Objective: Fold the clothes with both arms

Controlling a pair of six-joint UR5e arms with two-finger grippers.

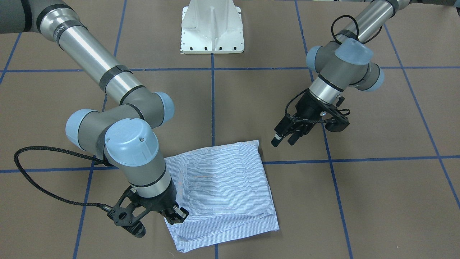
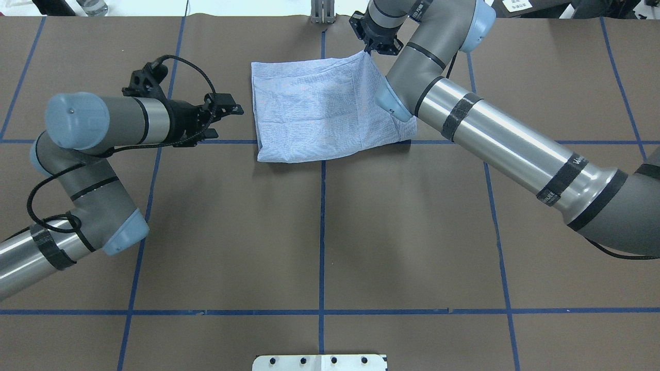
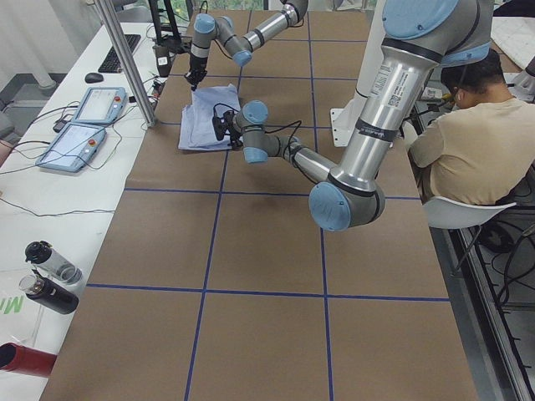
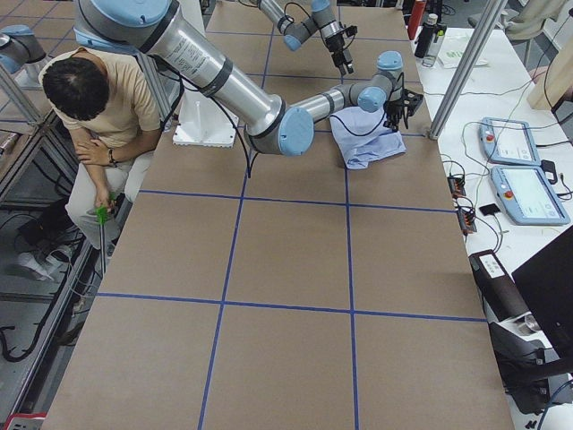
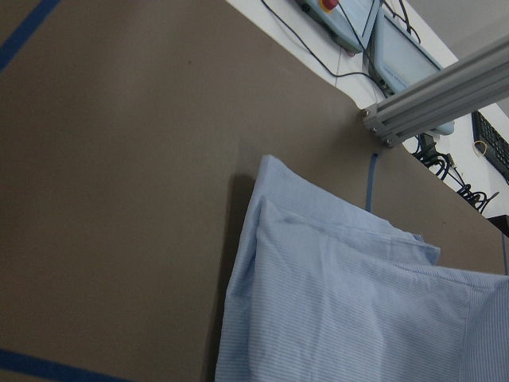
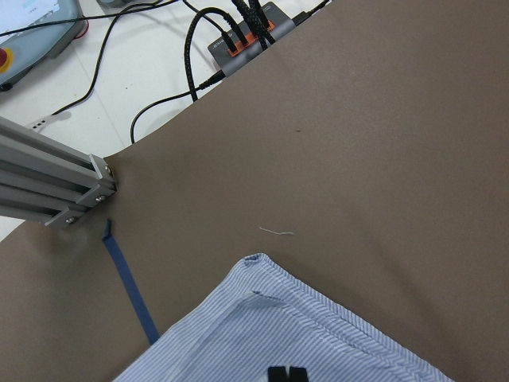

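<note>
Blue-striped shirt (image 1: 222, 187) lies folded below the right gripper (image 1: 176, 215), which pinches its corner. The left gripper (image 1: 284, 139), spread wide just beside it, should probably grip the near edge before both lift.

- shirt (image 1: 222, 187): light blue, fine white stripes
- table (image 1: 377, 201): brown cover with a grid of blue tape lines (image 1: 212, 104)
- left arm (image 1: 370, 21) and right arm (image 1: 90, 54): silver tubes, grey joints, light-blue caps, black bands
- left gripper (image 1: 283, 141) and right gripper (image 1: 176, 215): black
- cable (image 1: 39, 147): black, braided
- pedestal base (image 1: 212, 28): white
</note>
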